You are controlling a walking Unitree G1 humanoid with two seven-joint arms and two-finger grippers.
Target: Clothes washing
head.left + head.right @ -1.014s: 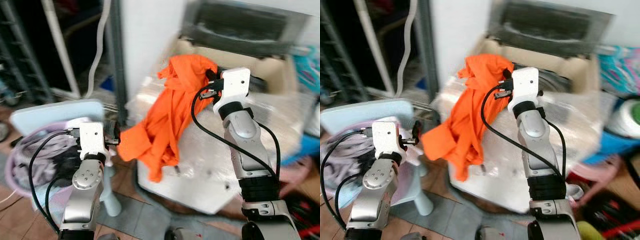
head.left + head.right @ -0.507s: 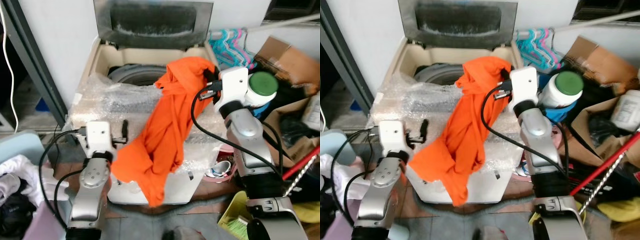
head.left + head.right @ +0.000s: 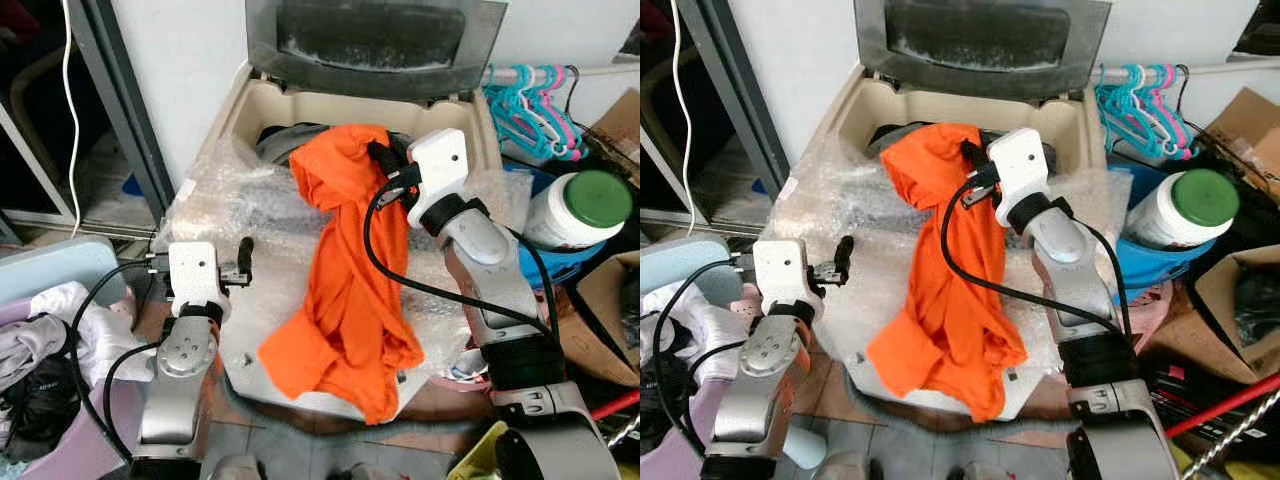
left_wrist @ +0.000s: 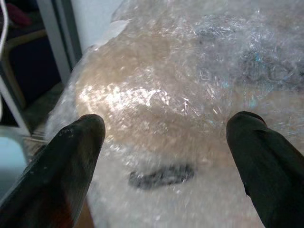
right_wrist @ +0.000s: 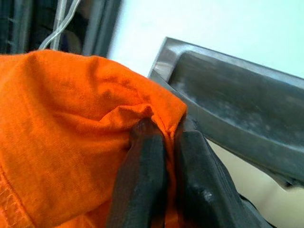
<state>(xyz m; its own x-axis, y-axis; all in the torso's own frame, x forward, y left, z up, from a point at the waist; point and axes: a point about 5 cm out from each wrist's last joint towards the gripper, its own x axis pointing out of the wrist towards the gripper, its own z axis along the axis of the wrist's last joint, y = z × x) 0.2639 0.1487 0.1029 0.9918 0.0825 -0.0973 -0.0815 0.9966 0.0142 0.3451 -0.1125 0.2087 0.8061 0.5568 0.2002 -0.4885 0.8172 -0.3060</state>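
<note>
The drum of the beige top-loading washing machine [image 3: 250, 110] is mostly hidden behind the orange cloth garment [image 3: 345, 300] and the clear bubble wrap [image 3: 225, 215] over the machine's front. The right pincer [image 5: 164, 142] has its fingertips buried in a fold of that garment. The open grey lid [image 3: 375, 40] is cut off by the picture's top edge. The lavender plastic basket of clothes [image 3: 45, 420] runs off the left edge, and the white jar with a green cap [image 3: 575, 210] is to the right of the right arm.

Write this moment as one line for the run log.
right tool: shut on orange shirt | shirt: hanging over washer opening | left tool: open, at bubble wrap | lid: open
</note>
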